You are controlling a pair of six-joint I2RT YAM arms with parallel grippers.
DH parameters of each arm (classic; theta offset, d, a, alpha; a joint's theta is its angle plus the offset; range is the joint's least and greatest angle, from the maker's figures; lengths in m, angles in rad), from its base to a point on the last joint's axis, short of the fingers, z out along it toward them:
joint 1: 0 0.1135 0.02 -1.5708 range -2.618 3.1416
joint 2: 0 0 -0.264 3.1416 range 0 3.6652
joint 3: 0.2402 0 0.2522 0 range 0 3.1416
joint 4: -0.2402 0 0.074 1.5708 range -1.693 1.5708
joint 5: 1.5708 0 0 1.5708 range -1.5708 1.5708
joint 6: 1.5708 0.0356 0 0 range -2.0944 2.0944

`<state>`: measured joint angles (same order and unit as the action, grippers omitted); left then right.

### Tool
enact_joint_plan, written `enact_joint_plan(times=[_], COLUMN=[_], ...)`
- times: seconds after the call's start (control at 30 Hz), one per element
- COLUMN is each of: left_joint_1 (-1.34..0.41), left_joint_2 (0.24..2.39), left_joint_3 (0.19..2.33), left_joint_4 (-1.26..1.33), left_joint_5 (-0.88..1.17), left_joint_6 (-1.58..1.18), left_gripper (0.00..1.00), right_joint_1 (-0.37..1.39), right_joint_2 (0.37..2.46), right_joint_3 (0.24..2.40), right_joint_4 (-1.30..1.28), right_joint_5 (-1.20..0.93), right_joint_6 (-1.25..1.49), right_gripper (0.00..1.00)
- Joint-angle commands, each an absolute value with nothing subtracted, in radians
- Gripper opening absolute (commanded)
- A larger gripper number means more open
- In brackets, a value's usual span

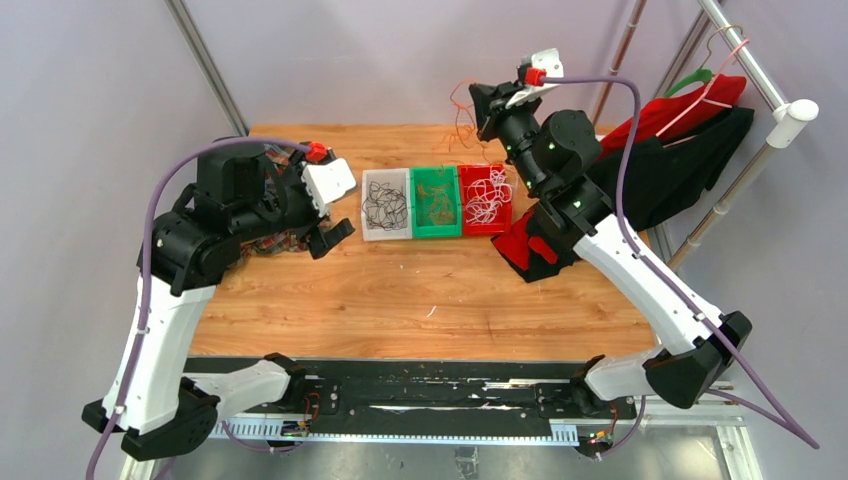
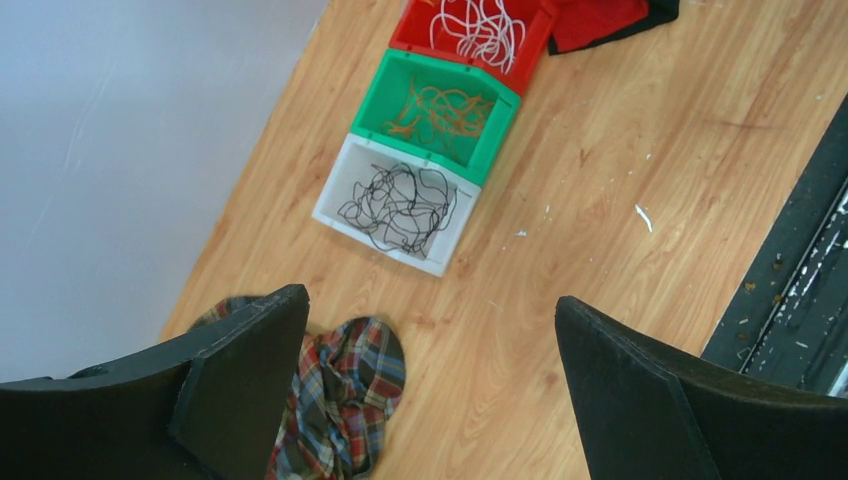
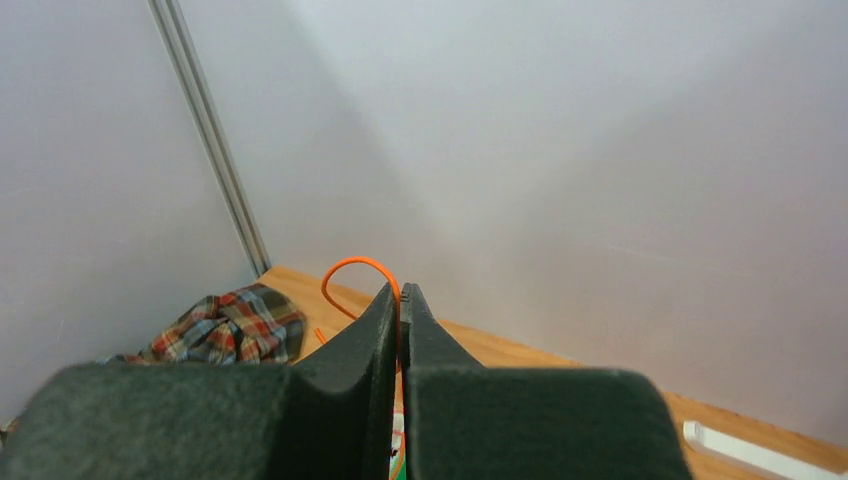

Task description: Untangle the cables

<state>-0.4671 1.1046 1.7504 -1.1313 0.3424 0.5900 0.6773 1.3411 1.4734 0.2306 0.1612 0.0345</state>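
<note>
Wooden table (image 1: 420,290) far beneath, I have the right gripper (image 3: 400,298) clamped shut on one orange cable (image 3: 355,260) held aloft, left gripper (image 2: 430,300) gaping and empty; seemingly still lifting it to untangle it, so next raise it higher, still held.

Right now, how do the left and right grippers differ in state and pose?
The left gripper is wide open with nothing between its fingers; the right gripper is shut on an orange cable. The left gripper points down at the table, beside the plaid cloth; the right gripper points out toward the back wall, with the cable looping up from its tips. Both have black fingers.
</note>
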Motion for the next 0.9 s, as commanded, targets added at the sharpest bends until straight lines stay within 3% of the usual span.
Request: enact_joint_plan(times=[0.0, 0.3, 0.87], left_joint_1=[-0.463, -0.463, -0.463], left_joint_2=[1.060, 1.037, 0.965], left_joint_3=[1.710, 1.626, 1.516], left_joint_4=[-1.124, -1.088, -1.001], left_joint_5=[0.281, 0.127, 0.064], left_joint_6=[0.554, 0.459, 0.500], left_gripper=[0.98, 0.98, 0.98], right_joint_1=[0.651, 0.646, 0.641], right_joint_2=[1.373, 1.500, 1.684], right_joint_3=[1.569, 1.699, 1.996], right_joint_4=[0.254, 0.328, 0.303], right_joint_5=[0.142, 0.103, 0.066], right_joint_6=[0.010, -0.022, -0.068], right_gripper=[0.01, 0.01, 0.01])
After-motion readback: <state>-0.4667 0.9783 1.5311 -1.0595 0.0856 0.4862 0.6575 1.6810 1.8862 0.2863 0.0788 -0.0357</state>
